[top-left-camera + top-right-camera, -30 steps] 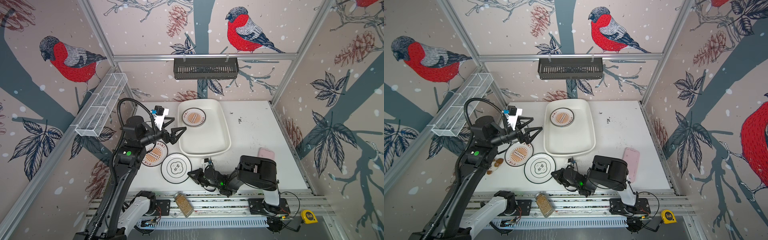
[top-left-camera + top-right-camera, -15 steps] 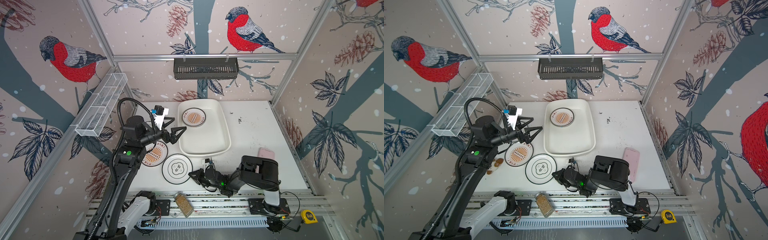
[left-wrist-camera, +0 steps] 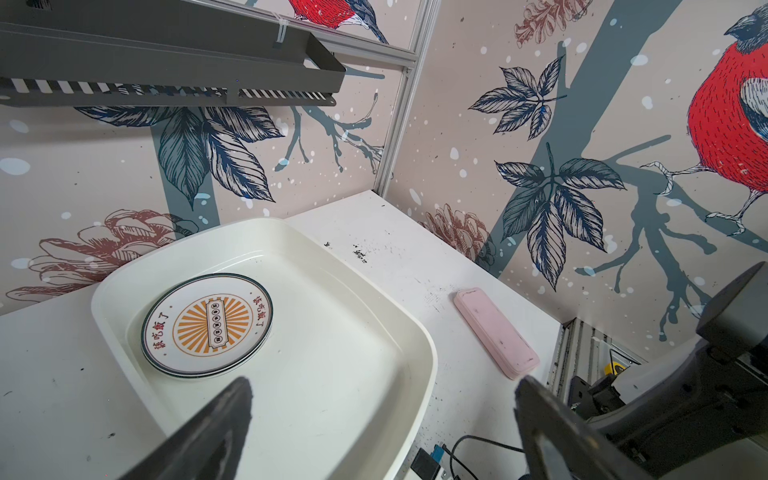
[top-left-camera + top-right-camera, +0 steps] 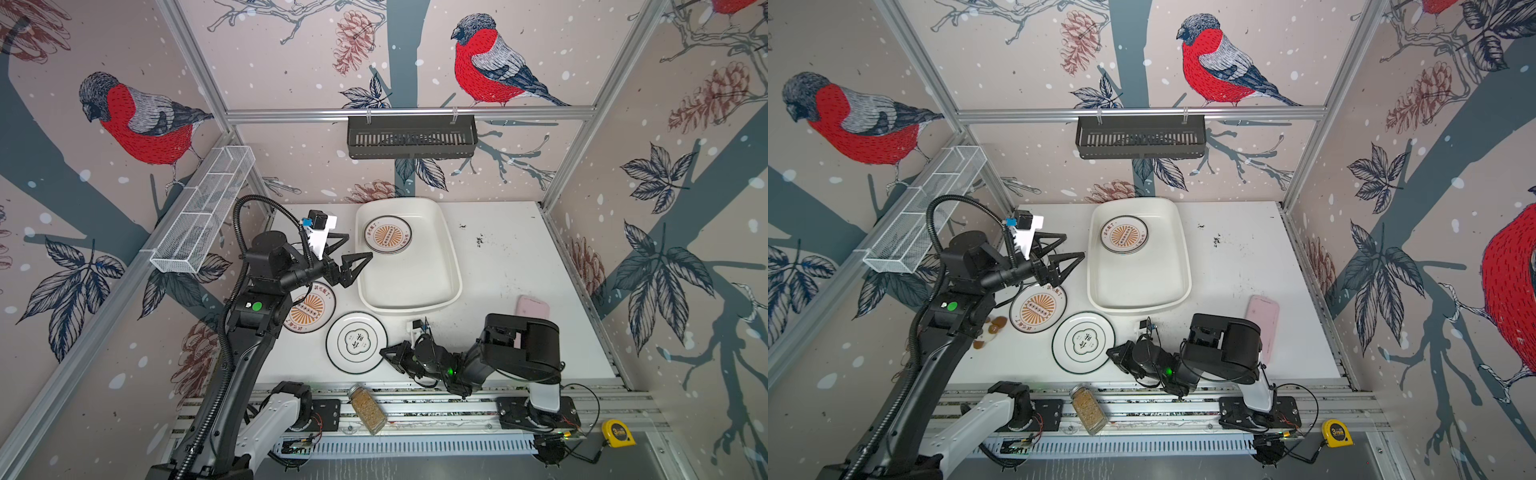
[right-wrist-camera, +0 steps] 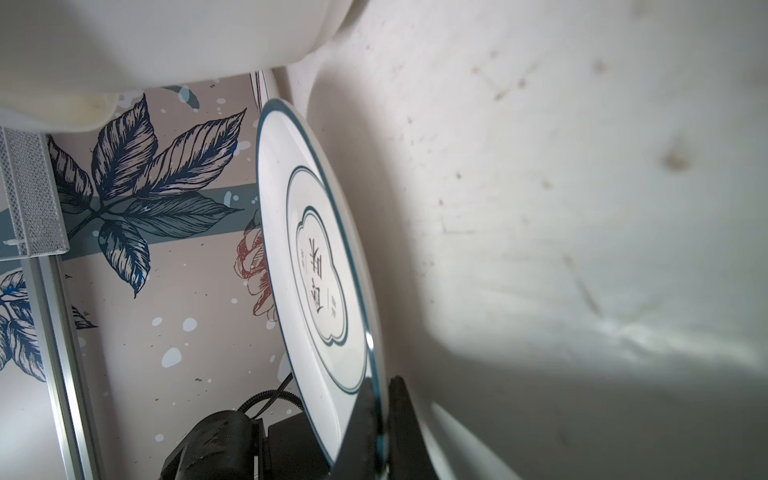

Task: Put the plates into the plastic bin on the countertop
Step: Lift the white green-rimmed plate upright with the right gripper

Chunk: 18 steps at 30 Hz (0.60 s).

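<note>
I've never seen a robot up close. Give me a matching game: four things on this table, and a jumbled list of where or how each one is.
Things:
1. cloud plate
2. bin
3. pink case
4. left end effector

States:
A. open, raised by the bin's edge
B. holds a sunburst plate
C. rim pinched by the right end effector
D. lying flat on the countertop, untouched

Pairs: 1-C, 2-B, 3-D, 4-A.

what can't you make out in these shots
Plate stack in the plastic bin: count unclear in any view, top plate covers the rest.
Sunburst plate on the countertop: partly behind the left arm in both top views.
Brown lumps: too small in a top view.
Cloud plate, pinched by the fingers: right wrist view too close to tell if raised.
</note>
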Each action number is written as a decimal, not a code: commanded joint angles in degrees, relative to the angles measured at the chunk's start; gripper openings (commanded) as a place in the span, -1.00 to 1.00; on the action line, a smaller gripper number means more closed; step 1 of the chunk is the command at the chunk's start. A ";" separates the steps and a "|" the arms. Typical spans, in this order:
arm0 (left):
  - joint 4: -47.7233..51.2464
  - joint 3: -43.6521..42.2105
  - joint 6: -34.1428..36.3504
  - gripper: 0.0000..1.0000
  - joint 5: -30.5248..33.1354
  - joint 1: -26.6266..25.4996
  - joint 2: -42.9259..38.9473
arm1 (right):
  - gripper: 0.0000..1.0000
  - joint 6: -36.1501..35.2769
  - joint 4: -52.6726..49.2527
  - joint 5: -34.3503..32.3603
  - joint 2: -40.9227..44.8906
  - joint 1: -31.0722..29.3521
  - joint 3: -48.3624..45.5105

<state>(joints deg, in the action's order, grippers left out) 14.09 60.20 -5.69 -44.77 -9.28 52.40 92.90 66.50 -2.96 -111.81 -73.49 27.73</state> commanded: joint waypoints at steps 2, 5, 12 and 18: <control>-2.06 0.67 0.51 0.95 0.30 -0.12 0.06 | -0.97 -1.30 4.00 0.79 1.17 -0.16 -0.08; -2.21 1.01 0.33 0.95 0.30 -0.05 0.59 | -0.97 -1.54 4.09 0.80 2.00 -0.16 -0.64; -2.17 1.05 0.59 0.95 0.65 -0.10 0.82 | -0.97 -1.75 4.43 2.10 2.71 -0.16 -1.18; -2.05 1.15 0.77 0.95 1.03 -0.03 0.94 | -0.97 -2.09 4.64 2.88 3.56 -0.23 -1.56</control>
<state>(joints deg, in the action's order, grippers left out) 14.09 60.88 -5.63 -43.77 -9.28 53.25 91.53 66.94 -1.02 -109.03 -73.58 26.44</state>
